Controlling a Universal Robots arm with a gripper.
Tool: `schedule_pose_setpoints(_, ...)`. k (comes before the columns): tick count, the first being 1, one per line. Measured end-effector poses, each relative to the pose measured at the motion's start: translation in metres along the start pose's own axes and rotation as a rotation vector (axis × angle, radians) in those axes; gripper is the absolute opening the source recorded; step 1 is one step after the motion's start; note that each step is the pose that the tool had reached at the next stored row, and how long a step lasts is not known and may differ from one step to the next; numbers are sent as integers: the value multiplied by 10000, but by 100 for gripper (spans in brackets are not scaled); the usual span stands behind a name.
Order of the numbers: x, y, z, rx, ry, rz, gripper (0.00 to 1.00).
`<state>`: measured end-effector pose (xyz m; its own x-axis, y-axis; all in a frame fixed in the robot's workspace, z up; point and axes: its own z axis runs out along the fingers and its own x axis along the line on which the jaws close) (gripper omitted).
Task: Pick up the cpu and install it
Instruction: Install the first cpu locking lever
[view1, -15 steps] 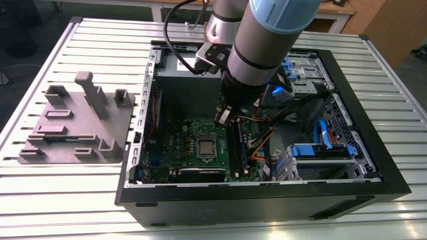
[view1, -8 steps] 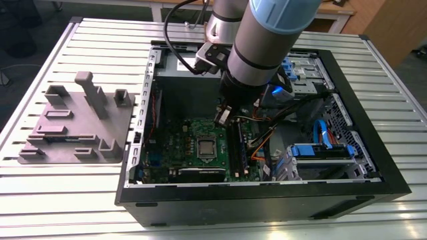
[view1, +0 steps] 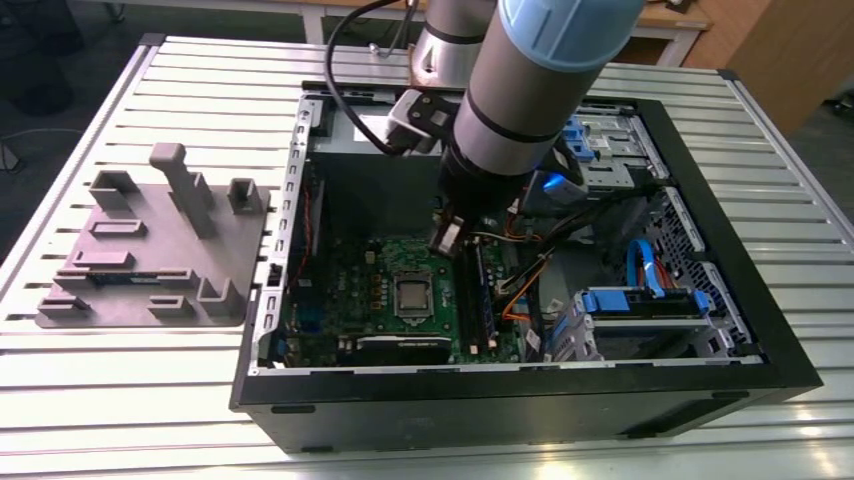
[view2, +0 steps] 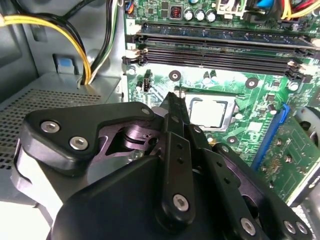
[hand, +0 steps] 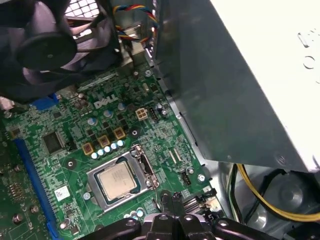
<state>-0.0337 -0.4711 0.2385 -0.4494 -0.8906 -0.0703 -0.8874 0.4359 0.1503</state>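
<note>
Black gripper (view2: 172, 100) linkage sits closest to my second wrist camera, its fingers pressed together with nothing between them, tip hovering just above the green motherboard (hand: 65, 150). From my seat, the cpu (hand: 116, 179) lies flat in its socket on that board, silver top up, just beside the fingertips. Around it stands the open computer case (view1: 747, 330); a grey fixture tray (view1: 147, 250) rests right beside the case on the slatted table (view1: 120, 400).
</note>
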Motion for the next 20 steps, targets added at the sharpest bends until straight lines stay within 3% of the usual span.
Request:
schedule_pose_setpoints(2,4,-2,2,-16,39,-234,10)
schedule_pose_setpoints(7,75,-32,-5,-21,54,-351,10)
schedule_pose_setpoints(11,92,-42,4,-38,87,-585,10)
schedule_pose_setpoints(15,96,-45,16,-70,163,-1077,10)
schedule_pose_setpoints(18,111,-50,17,-73,200,-1240,10)
schedule_pose_setpoints(20,112,-51,19,-46,296,-1336,10)
